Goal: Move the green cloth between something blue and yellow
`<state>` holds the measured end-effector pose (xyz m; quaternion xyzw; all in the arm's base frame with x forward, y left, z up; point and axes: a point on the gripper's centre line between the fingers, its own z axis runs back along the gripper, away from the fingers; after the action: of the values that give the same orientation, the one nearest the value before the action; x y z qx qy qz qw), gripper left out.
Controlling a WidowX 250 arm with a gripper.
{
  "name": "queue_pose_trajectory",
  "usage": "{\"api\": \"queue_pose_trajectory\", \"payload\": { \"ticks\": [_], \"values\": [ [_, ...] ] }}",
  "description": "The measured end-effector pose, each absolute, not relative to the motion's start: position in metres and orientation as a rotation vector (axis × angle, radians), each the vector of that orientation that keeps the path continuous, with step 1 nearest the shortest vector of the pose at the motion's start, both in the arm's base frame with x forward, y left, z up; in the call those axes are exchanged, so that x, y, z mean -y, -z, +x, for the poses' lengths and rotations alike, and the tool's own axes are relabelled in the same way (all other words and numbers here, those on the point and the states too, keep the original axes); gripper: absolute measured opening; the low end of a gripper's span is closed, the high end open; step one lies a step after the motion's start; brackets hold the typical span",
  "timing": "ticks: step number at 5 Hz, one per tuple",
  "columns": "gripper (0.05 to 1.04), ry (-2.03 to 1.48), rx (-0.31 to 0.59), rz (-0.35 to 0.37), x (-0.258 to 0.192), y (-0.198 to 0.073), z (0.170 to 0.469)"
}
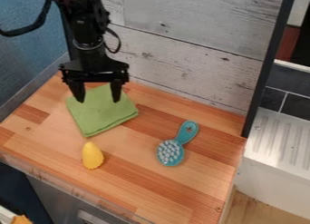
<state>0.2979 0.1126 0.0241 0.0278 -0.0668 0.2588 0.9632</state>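
Grey panel (pixel 60 199), wooden counter (pixel 142 189) with green cloth (pixel 102 113), pale plank wall (pixel 194 64)

Bright, diffuse light leaves faint, soft shadows on the wooden counter (pixel 139 184).

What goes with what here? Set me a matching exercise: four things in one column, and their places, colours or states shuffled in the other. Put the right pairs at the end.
Things:
1. Cloth
2. Brush
3. Yellow thing
4. Gripper

Descriptions:
A. Open, hanging over the work
B. Blue-green, bristles up
C. On the counter, between the cloth and the front edge
D. Green, folded flat

Right pairs: 1-D, 2-B, 3-C, 4-A
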Motion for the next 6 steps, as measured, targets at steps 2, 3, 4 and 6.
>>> {"api": "queue_pose_trajectory", "payload": {
  "ticks": [2, 3, 4, 6],
  "values": [
    [1.000, -0.626, 0.117, 0.072, -0.143, 0.012, 0.315],
    [1.000, -0.658, 0.118, 0.059, -0.143, 0.023, 0.316],
    [1.001, -0.663, 0.114, 0.040, -0.141, 0.028, 0.318],
    [1.000, -0.651, 0.113, 0.066, -0.107, 0.031, 0.315]
  ]
}}
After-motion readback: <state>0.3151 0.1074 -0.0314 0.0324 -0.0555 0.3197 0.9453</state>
